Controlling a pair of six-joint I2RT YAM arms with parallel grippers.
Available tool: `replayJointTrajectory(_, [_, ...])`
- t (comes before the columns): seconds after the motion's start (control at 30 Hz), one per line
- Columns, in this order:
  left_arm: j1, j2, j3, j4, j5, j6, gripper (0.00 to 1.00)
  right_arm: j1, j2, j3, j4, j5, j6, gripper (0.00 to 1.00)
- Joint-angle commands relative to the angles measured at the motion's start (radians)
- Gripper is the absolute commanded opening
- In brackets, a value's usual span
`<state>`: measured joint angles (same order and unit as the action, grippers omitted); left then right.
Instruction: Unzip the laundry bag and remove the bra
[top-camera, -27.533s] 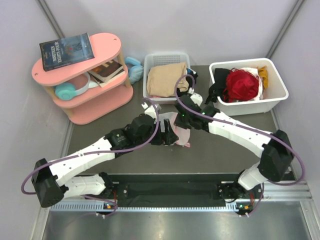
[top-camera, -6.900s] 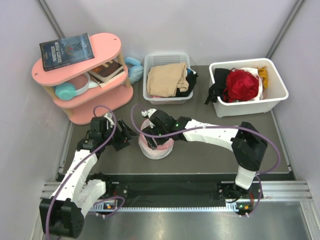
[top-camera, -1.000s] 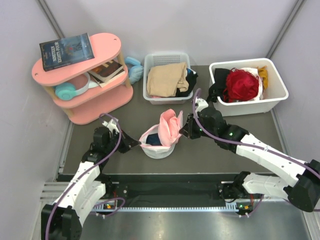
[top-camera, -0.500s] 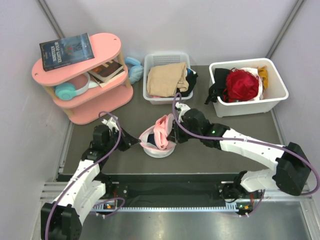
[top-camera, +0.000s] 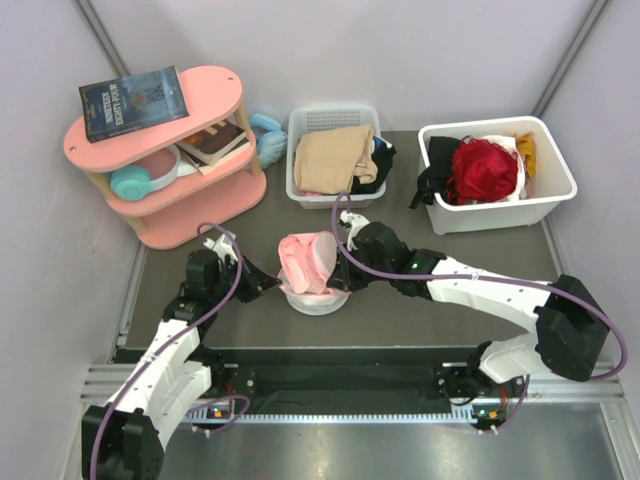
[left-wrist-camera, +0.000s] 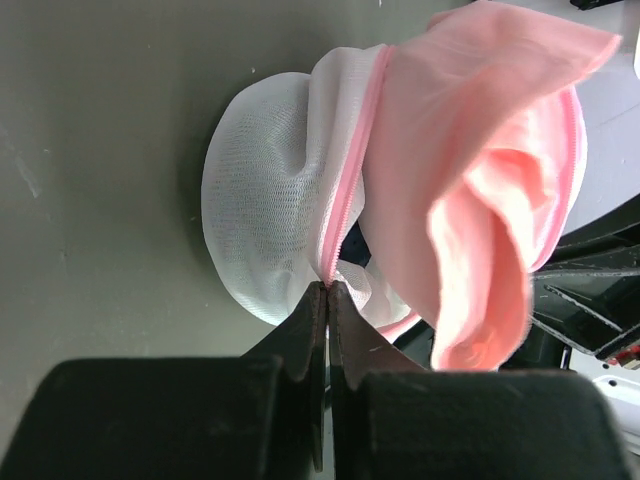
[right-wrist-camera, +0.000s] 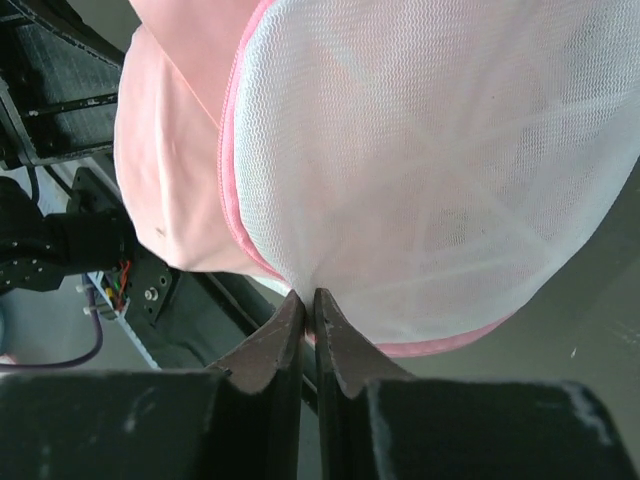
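Laundry bag (top-camera: 318, 302) sits on the table (top-camera: 400, 320) about mid-width, nearer the near edge than the far one, in front of the small white basket (top-camera: 293, 165). Both arms are on it from opposite sides. At the bag's left rim the left gripper (left-wrist-camera: 327, 290) is pinched on the pink zipper trim (left-wrist-camera: 345, 190), jaws flat together on it. It is probably the anchor, so the pouch doesn't slide or lift when the other side gets pulled. On the far side from it the right gripper (right-wrist-camera: 308, 296) is nipped on the bag's pink-trimmed rim, jaws all but touching with only the trim between them. A pink flap (left-wrist-camera: 480, 180) stands up out of the top (looks like the bag's own lid or lining, can't say for sure), so the zip reads as at least partly open. Of the bra (left-wrist-camera: 352, 240) only a dark sliver shows in the gap beside the trim in the left wrist view. It's inside the laundry bag, not out, and the overhead view hides it behind the flap. Judgement: opening about done, removal not yet. Next move needs one claw to let go and reach into the mouth while the other holds the rim. The risk is catching mesh along with the bra and dragging the whole pouch.
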<state>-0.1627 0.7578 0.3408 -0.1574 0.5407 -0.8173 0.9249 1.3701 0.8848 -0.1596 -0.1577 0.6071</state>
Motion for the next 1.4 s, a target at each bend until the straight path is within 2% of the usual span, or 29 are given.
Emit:
replayJointTrajectory(0.0, [0.002,0.008,0.036,0.044,-0.007,0.001,0.00,0.008,-0.028,0.052,0.028,0.014,-0.004,0.03])
replayJointTrajectory(0.23, [0.002,-0.008,0.038,-0.001,-0.019,0.036,0.00,-0.004,-0.135,0.057,-0.069,0.130,0.003,0.01])
replayJointTrajectory(0.43, [0.002,-0.037,0.018,-0.024,-0.019,0.059,0.00,-0.095,-0.271,-0.012,-0.136,0.198,0.008,0.01])
replayJointTrajectory(0.7, [0.002,-0.057,0.009,-0.031,-0.008,0.089,0.00,-0.153,-0.304,-0.084,-0.193,0.256,0.003,0.06])
replayJointTrajectory(0.93, [0.000,-0.057,0.000,-0.027,0.013,0.115,0.00,-0.156,-0.319,-0.101,-0.400,0.470,0.170,0.08])
replayJointTrajectory(0.97, [0.000,-0.057,0.000,-0.027,0.022,0.119,0.00,-0.156,-0.321,-0.101,-0.422,0.487,0.180,0.10])
replayJointTrajectory(1.03, [0.000,-0.057,0.000,-0.025,0.031,0.135,0.00,-0.156,-0.328,-0.098,-0.466,0.514,0.192,0.32])
replayJointTrajectory(1.07, [0.000,-0.058,0.001,-0.025,0.042,0.147,0.00,-0.156,-0.328,-0.095,-0.475,0.515,0.191,0.49])
replayJointTrajectory(1.17, [0.000,-0.058,0.007,-0.025,0.064,0.168,0.00,-0.156,-0.332,-0.066,-0.511,0.526,0.166,0.71])
replayJointTrajectory(1.37, [-0.001,-0.046,0.015,-0.025,0.093,0.196,0.00,-0.150,-0.307,0.060,-0.468,0.485,-0.012,0.82])
